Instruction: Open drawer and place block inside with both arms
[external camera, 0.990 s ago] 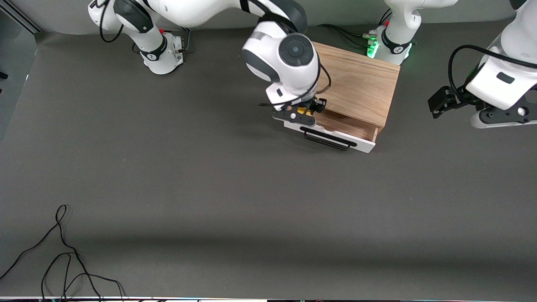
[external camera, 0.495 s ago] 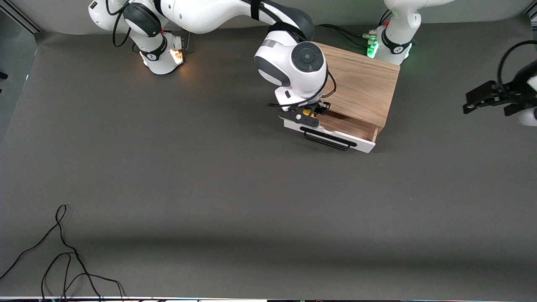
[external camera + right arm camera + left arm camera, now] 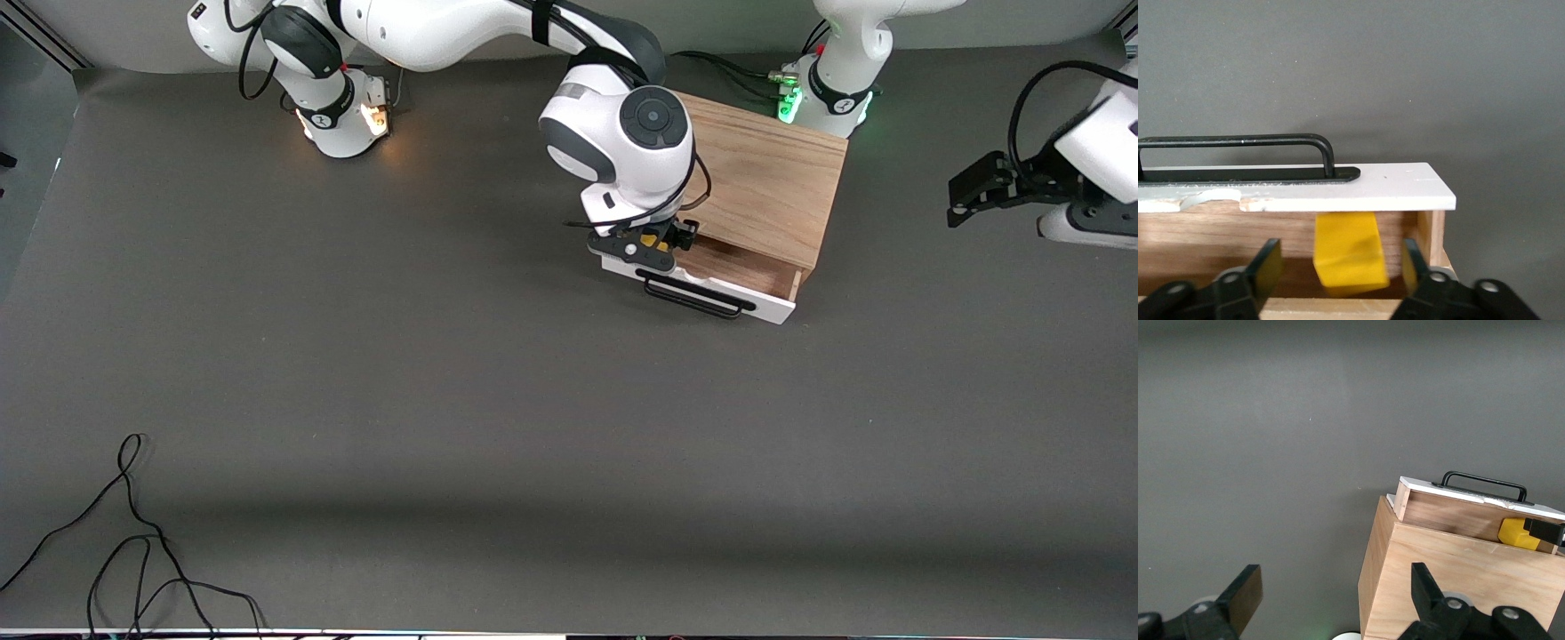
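1. Right gripper (image 3: 1341, 267): you have it low over the open drawer (image 3: 711, 271), at the corner toward the right arm's end of the table. Fingers (image 3: 1265, 267) stand apart, clear of the block on both sides; nothing gripped.
2. Block (image 3: 1348, 253): yellow, tilted, sits between those spread fingers inside the drawer, close against the white front panel. Whether it rests on the drawer floor, you cannot tell.
3. Drawer: pulled out of the oak cabinet (image 3: 765, 178) toward the front camera, brown inside showing, black bar handle (image 3: 693, 298) on its front. Apart from the block, no contents visible.
4. Left gripper (image 3: 1331, 607): waiting in the air, at about 3 o'clock from the cabinet in the front view, well apart from it. Fingers wide apart, empty.
5. Loose black cable (image 3: 133, 542) lies on the table at roughly 8 o'clock from the cabinet, near the front camera.
6. No readable writing or labels anywhere.
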Controlling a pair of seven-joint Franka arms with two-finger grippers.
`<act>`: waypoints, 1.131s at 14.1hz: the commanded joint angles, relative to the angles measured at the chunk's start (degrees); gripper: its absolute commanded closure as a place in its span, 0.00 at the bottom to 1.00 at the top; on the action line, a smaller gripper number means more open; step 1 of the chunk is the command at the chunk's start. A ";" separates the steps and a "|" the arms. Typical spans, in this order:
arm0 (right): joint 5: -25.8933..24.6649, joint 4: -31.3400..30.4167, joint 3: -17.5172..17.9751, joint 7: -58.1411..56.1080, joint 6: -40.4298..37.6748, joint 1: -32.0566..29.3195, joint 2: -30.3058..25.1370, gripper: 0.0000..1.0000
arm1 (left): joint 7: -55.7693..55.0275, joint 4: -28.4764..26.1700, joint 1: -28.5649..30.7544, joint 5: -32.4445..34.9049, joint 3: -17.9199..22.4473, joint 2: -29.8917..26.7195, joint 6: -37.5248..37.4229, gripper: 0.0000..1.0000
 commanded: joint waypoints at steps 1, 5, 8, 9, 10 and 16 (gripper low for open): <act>-1.55 0.55 -0.28 1.79 0.15 0.58 -1.29 0.00 | -0.28 -4.55 -0.78 1.05 0.38 -3.58 2.46 0.01; -1.28 0.12 -0.37 -2.23 -3.09 -5.11 -7.43 0.00 | -0.28 -4.56 -1.40 1.22 0.03 -4.20 1.94 0.01; 0.55 -0.33 -0.37 -16.10 -10.28 -15.64 -14.98 0.00 | -0.11 -4.47 -1.49 1.22 -0.32 -3.94 1.94 0.01; 2.04 -0.41 -0.46 -21.19 -11.79 -20.12 -17.01 0.00 | -0.02 -4.47 -1.40 1.22 -0.23 -3.85 1.86 0.01; 2.23 -1.63 -0.55 -26.46 -12.50 -24.34 -19.11 0.00 | -0.28 -4.47 -1.31 1.22 -0.23 -3.76 1.59 0.01; 2.32 -11.38 -0.72 -48.36 -11.89 -44.04 -29.14 0.00 | -0.64 -4.47 -2.01 1.04 0.30 -3.67 0.19 0.01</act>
